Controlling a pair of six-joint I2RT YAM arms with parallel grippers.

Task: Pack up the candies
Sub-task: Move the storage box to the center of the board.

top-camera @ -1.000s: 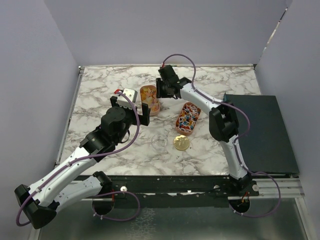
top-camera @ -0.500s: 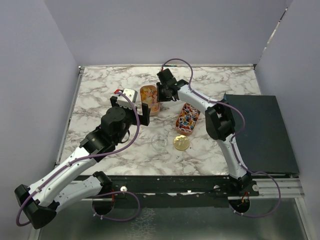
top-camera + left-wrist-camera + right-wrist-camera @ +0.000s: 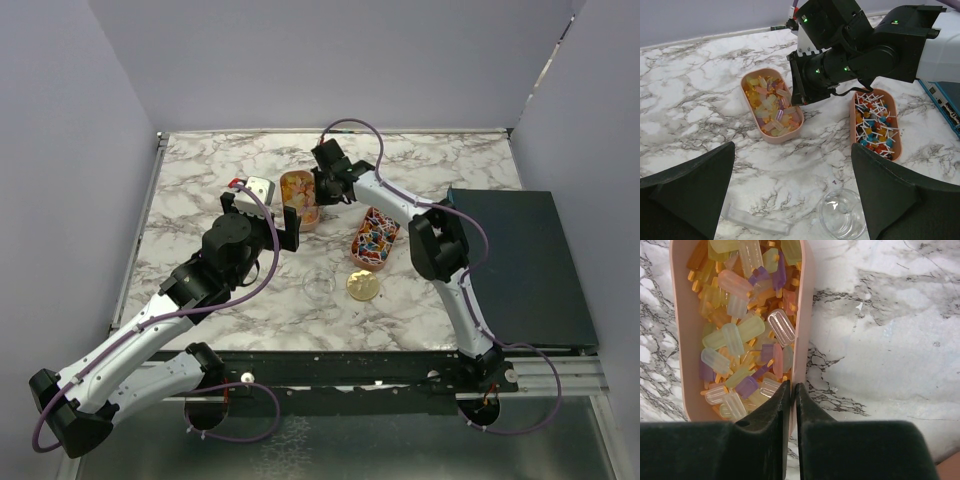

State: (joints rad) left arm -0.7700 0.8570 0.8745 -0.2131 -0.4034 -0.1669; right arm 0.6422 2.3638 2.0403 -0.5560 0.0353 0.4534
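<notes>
The left hand (image 3: 792,165) hangs spread wide above the tabletop (image 3: 685,105), holding nothing. Seen from overhead it sits at about 8 o'clock from the pink tray (image 3: 785,137), probably parked there to be ready without blocking the work. The tray is heaped with orange-yellow candies (image 3: 740,330) shaped like small ice lollies. At roughly 6 o'clock from it stands a clear cup (image 3: 840,220) that looks empty, likely the vessel the sweets are meant for. The right hand (image 3: 791,390) comes in from 3 o'clock and is narrowed to a pinch on the tray's wall on that side, one finger inside and one outside. It grips the rim, not a candy, perhaps to steady or tip the tray. At 3 o'clock from the cup lies the gold lid (image 3: 363,285), off and set aside. The second tray (image 3: 852,120), at 4 o'clock from the first, holds the red, blue and white candies (image 3: 874,125).
</notes>
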